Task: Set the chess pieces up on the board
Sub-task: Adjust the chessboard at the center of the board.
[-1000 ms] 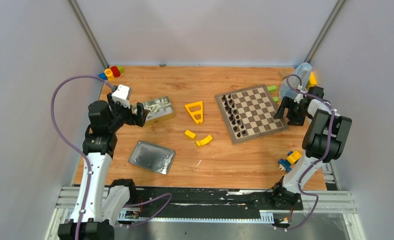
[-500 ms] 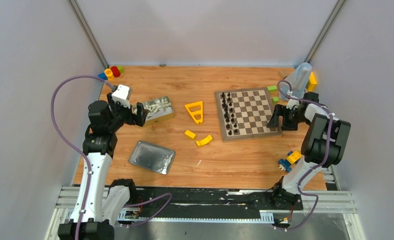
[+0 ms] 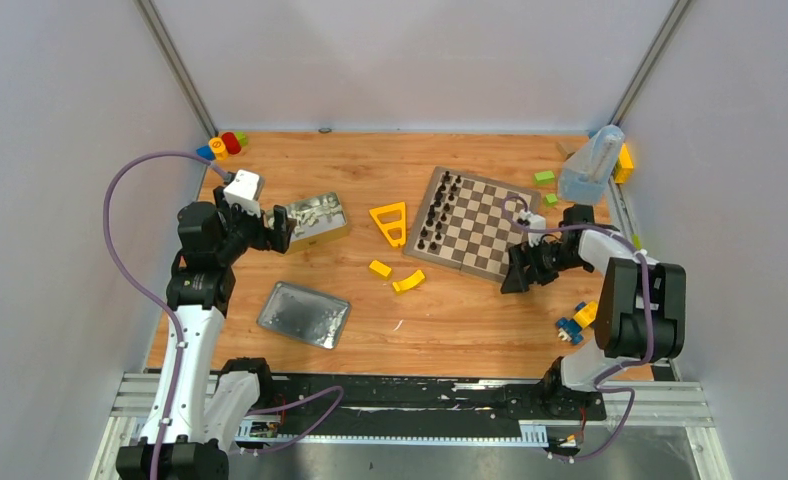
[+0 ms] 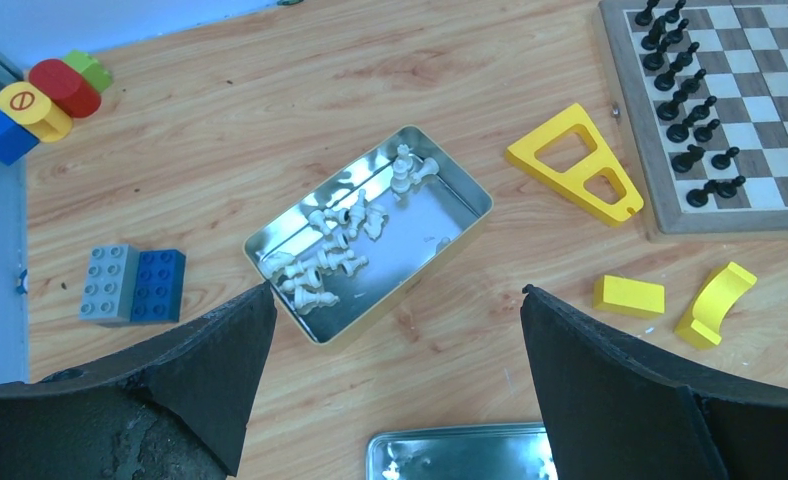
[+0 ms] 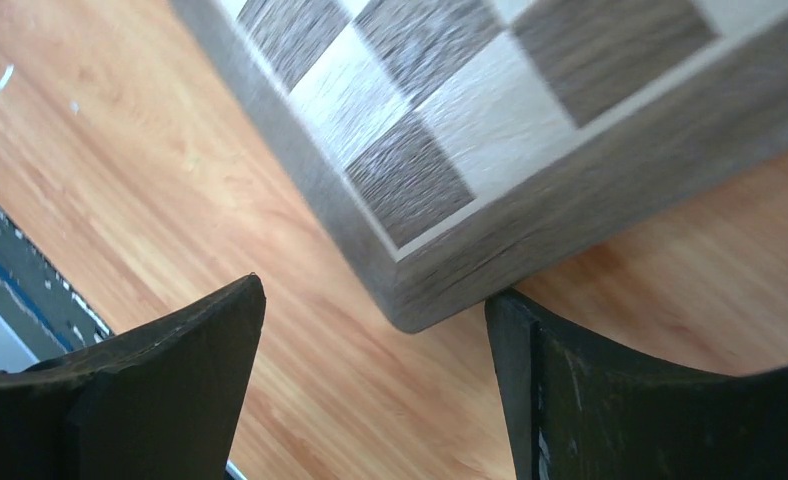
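straddling the board (image 5: 420, 130) corner, right gripper (image 5: 372, 295) (jaws spread wide).

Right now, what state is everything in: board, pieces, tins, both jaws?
Board, lying flat, askew.
Black pieces, lined up in two rows along one board edge.
Open tin, lidless.
White pieces, jumbled inside the open tin.
Second tin, lying apart from the first.
Left jaws, open, empty, near the open tin.
Right jaws, open around the board's near corner.

Yellow tri frame (image 4: 560, 187), yellow block (image 4: 629, 296), curved yellow pc (image 4: 715, 303) mid-table; open tin (image 4: 410, 275), lid (image 4: 450, 455) to left.
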Controlling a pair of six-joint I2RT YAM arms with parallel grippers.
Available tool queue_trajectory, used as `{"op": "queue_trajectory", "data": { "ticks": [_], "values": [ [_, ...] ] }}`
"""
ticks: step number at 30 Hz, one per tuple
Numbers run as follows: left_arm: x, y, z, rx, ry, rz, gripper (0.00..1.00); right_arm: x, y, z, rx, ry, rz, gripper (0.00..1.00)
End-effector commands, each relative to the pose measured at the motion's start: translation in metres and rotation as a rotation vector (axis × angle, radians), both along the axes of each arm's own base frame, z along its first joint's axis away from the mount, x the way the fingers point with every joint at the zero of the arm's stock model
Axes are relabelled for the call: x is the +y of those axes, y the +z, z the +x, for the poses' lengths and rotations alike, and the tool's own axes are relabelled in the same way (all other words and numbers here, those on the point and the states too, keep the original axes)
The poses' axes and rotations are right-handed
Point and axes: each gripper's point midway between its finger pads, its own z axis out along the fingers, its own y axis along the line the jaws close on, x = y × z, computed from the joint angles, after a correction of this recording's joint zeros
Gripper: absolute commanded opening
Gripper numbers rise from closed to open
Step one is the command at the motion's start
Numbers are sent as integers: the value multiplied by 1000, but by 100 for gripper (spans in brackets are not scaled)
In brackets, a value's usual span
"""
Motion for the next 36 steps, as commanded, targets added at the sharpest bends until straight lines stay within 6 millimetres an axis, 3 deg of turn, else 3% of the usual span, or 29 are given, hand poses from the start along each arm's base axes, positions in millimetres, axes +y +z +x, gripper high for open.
{"op": "queue_trajectory", "data": {
  "ticks": [1,8,15,20,26,36],
  "values": [
    [3,4,4,-33,5,21,100,15,12,-12,-53,103,18,83],
    [3,2,5,-31,2,25,100,-15,68,57,-188,-83,-49,83],
    [1,0,5,-27,-9,19,100,-26,106,141,-237,-331,13,84],
    [-1,0,5,-25,-17,14,100,-36,100,198,-219,-477,56,84],
    [-2,-1,6,-24,-22,12,100,-35,93,248,-196,-556,142,84],
    [-2,-6,8,-14,-24,13,100,-41,73,284,-190,-580,140,83]
  ]
}}
